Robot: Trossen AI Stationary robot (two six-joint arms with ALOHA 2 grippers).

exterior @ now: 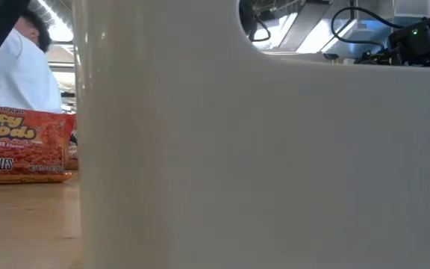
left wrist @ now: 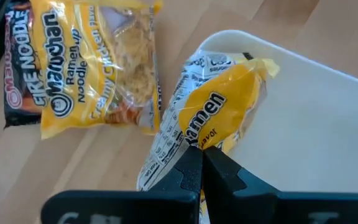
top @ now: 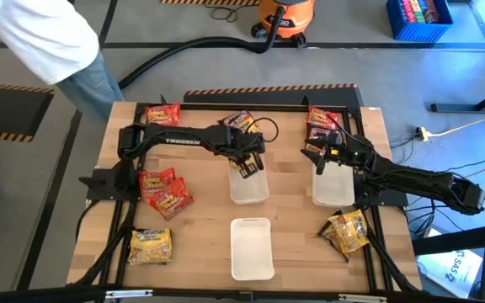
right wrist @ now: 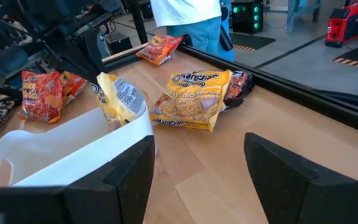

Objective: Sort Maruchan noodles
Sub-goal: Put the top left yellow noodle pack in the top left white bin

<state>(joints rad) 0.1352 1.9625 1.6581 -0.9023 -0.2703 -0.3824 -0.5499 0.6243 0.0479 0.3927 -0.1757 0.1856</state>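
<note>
Left hand (left wrist: 201, 163) is clenched on a yellow packet (left wrist: 213, 115), dangling it right at the rim of the middle white tray (top: 248, 187). Right hand (right wrist: 197, 165) hovers released, fingers spread, over the right tray (top: 333, 187). Another yellow packet (left wrist: 98, 65) lies on the wooden surface (top: 200, 227) just beyond the tray. Red packets (top: 165, 189) sit at the left, and more yellow ones at the near corners.

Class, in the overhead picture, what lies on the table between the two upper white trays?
Nothing: in the high view, bare wood separates the middle tray from the right tray.
</note>
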